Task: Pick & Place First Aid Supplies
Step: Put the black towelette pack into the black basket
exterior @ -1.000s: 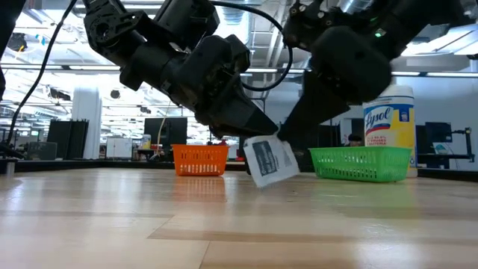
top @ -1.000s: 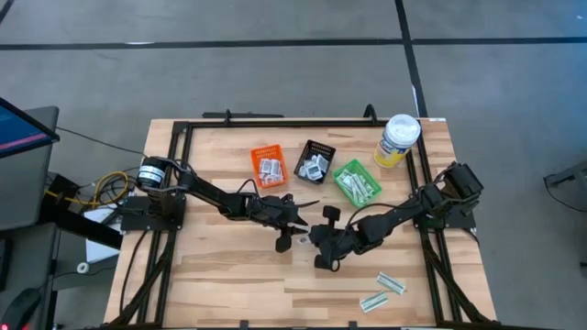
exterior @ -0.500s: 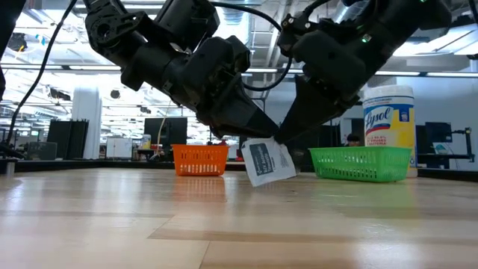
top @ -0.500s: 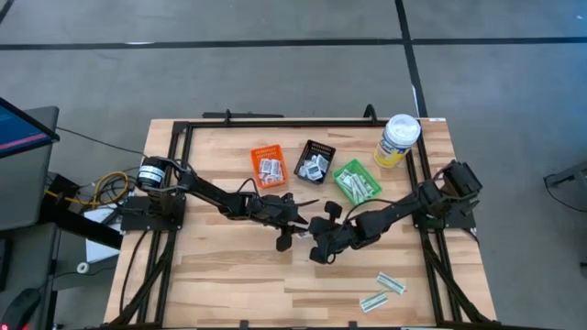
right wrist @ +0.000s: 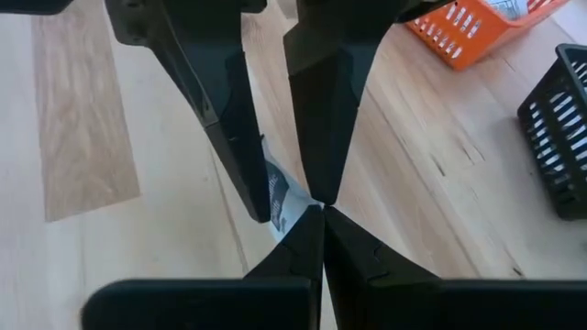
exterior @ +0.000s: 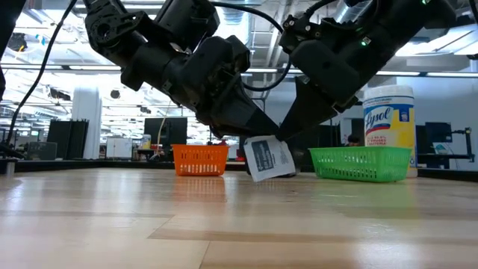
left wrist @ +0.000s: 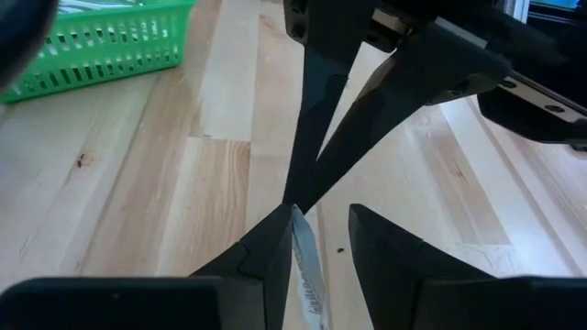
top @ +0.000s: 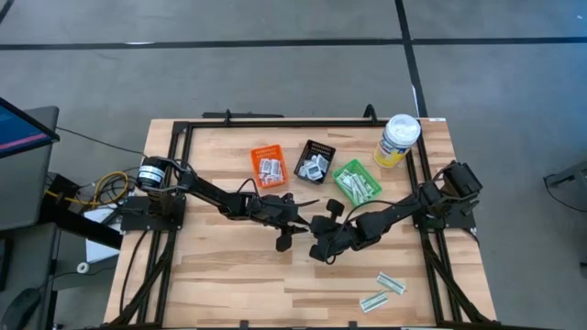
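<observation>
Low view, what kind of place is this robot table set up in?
Probably a large lab or industrial workspace: ceiling strip lights, dark monitors on benches behind, and bare grey floor around the wooden table.

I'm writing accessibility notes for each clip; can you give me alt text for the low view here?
A white packet with dark print hangs tilted just above the wooden table, where two dark robot tools meet. Behind stand an orange bin, a green bin and a yellow Lysol canister.
</observation>
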Robot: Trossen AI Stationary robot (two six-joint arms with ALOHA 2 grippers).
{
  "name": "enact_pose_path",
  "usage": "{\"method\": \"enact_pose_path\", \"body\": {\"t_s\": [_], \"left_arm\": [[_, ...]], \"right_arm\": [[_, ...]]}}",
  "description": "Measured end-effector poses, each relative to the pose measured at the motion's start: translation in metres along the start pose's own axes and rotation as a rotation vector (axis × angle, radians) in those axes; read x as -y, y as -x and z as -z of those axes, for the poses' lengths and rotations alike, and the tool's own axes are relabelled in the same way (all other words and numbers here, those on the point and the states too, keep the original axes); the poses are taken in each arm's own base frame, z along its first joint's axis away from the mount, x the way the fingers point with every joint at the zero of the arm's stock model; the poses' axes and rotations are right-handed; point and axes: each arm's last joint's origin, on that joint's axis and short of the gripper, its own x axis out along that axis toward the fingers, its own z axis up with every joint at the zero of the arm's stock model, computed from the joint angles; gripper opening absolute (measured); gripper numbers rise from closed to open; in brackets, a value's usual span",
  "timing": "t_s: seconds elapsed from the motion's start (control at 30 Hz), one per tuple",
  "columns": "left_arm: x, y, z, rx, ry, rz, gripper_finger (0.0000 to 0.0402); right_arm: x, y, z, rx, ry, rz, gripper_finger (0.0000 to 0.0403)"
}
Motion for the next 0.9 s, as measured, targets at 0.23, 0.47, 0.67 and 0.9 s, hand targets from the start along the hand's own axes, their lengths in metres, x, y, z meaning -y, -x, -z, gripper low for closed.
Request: {"method": "enact_pose_path", "body": {"t_s": [0.23, 0.47, 0.67, 0.9], "left_arm": [[0.000, 0.000, 0.000, -0.002, 0.000, 0.002, 0.0111], [-0.001, 0.000, 0.002, -0.014, 0.000, -0.013, 0.0109], [-0.001, 0.000, 0.002, -0.013, 0.000, -0.020, 0.0090], [0.000, 0.000, 0.002, -0.013, -0.001, -0.016, 0.0027]], "right_arm": [[-0.006, 0.005, -0.003, 0.017, 0.004, -0.011, 0.0000], [-0.014, 0.011, -0.013, 0.059, -0.005, -0.033, 0.0000], [-0.014, 0.012, -0.013, 0.037, 0.008, -0.033, 0.0000], [-0.013, 0.012, -0.010, -0.001, 0.030, -0.042, 0.0000]]}}
